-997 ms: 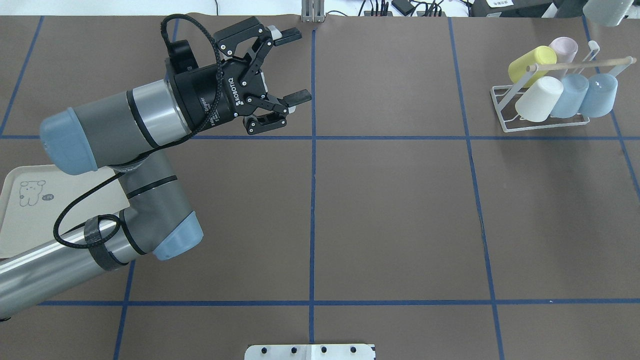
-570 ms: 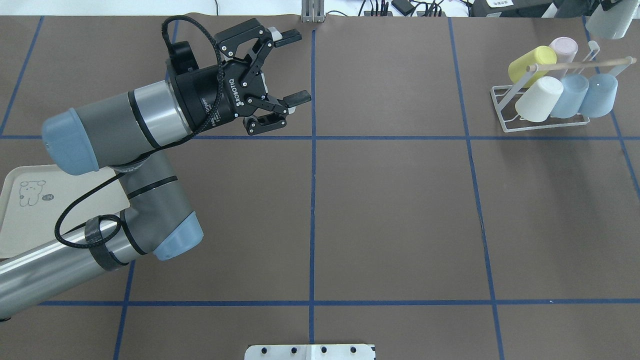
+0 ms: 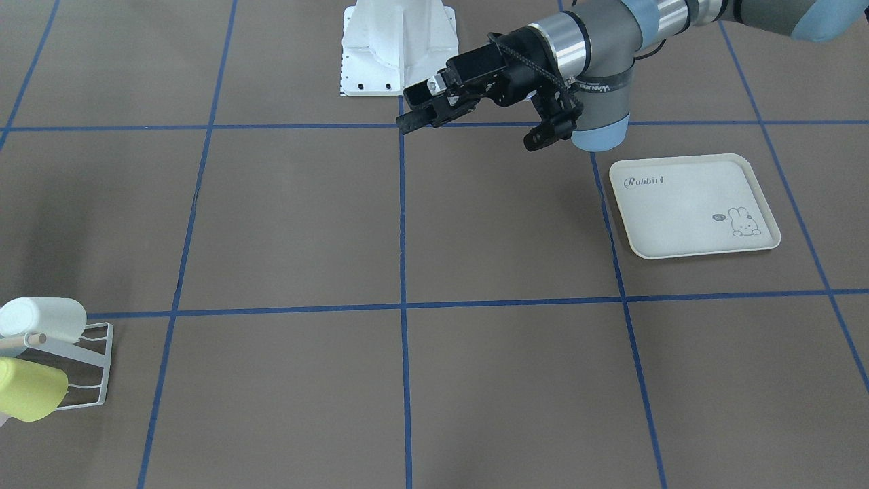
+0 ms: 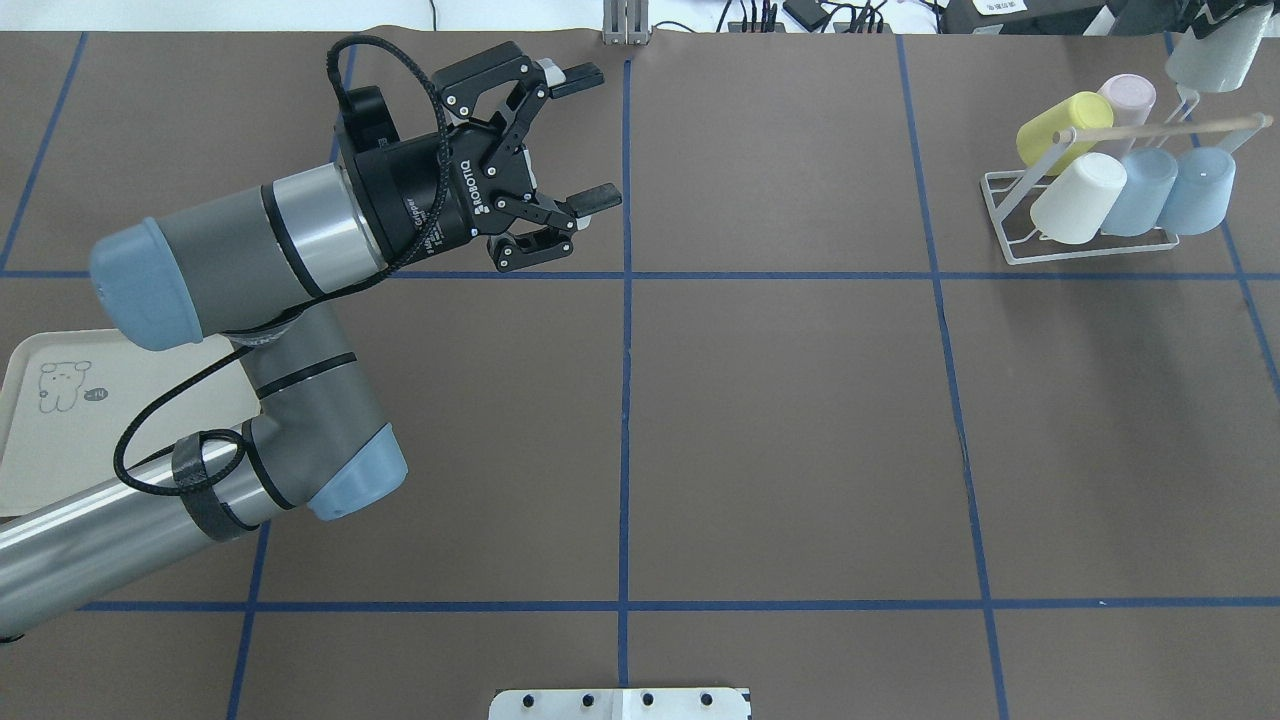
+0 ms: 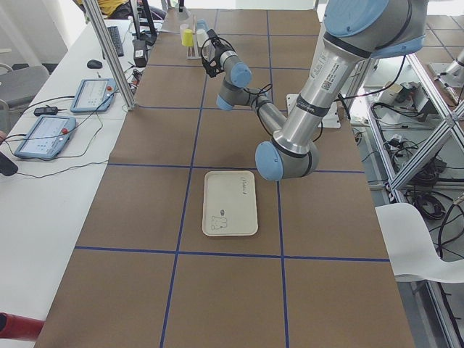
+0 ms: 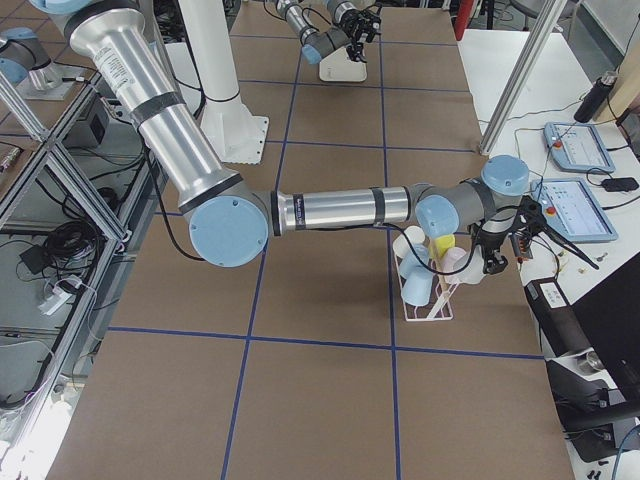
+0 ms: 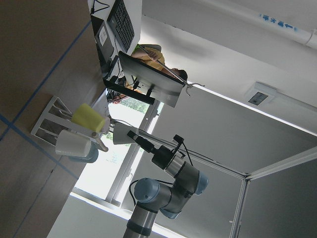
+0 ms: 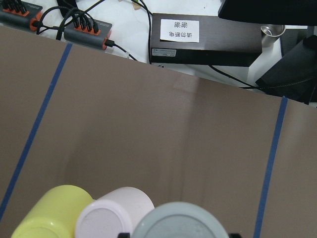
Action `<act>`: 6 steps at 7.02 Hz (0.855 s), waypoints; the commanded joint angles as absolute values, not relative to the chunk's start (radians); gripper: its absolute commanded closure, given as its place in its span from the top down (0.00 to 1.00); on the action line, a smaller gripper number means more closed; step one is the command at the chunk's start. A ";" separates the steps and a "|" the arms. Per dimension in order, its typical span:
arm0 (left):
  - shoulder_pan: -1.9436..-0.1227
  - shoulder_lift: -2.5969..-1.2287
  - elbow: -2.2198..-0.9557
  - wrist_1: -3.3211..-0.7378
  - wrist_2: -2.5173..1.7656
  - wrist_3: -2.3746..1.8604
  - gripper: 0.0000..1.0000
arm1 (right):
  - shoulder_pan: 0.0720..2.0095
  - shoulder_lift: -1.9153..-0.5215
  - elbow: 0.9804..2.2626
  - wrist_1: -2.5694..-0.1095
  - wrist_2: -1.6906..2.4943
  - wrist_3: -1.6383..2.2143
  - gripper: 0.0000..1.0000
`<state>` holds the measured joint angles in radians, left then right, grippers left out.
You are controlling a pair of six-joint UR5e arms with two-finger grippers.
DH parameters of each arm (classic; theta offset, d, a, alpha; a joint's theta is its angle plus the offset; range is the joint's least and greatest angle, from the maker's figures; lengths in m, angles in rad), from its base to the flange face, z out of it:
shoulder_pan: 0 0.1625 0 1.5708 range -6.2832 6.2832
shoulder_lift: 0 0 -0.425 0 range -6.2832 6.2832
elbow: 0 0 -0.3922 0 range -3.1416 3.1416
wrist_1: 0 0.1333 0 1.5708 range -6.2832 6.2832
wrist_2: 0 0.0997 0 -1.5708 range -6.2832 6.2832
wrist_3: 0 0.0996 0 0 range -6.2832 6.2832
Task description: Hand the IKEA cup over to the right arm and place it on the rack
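The white wire rack (image 4: 1010, 212) with a pale wooden dowel (image 4: 1160, 127) stands at the far right and carries yellow, pink, white and two blue cups. It also shows in the front view (image 3: 95, 367) and the right side view (image 6: 430, 305). My right gripper (image 4: 1218, 18) is shut on a grey-green IKEA cup (image 4: 1208, 55) and holds it in the air just beyond the rack's far right end. The cup's bottom fills the lower edge of the right wrist view (image 8: 178, 223). My left gripper (image 4: 588, 135) is open and empty, high over the far middle-left.
A cream tray with a rabbit print (image 3: 679, 204) (image 4: 40, 440) lies empty at the left, partly under my left arm. The white robot base plate (image 3: 397, 47) sits at the near middle. Power strips and a black box (image 8: 205, 39) lie past the table's far edge.
The grey-green cup in my right gripper has come further into the overhead view, lower and closer to the rack. My left gripper has stayed open and barely shifted.
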<state>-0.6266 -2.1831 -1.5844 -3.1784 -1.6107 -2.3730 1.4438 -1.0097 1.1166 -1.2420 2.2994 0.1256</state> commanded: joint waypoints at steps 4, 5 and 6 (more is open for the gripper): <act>-0.623 -2.184 -1.585 -3.178 -1.611 -2.373 1.00 | 1.422 -1.014 1.083 -1.241 2.289 0.126 0.00; -0.623 -2.184 -1.585 -3.178 -1.611 -2.373 1.00 | 1.414 -1.014 1.069 -1.241 2.289 0.126 0.00; -0.623 -2.184 -1.585 -3.178 -1.611 -2.373 1.00 | 1.407 -1.015 1.056 -1.241 2.286 0.126 0.00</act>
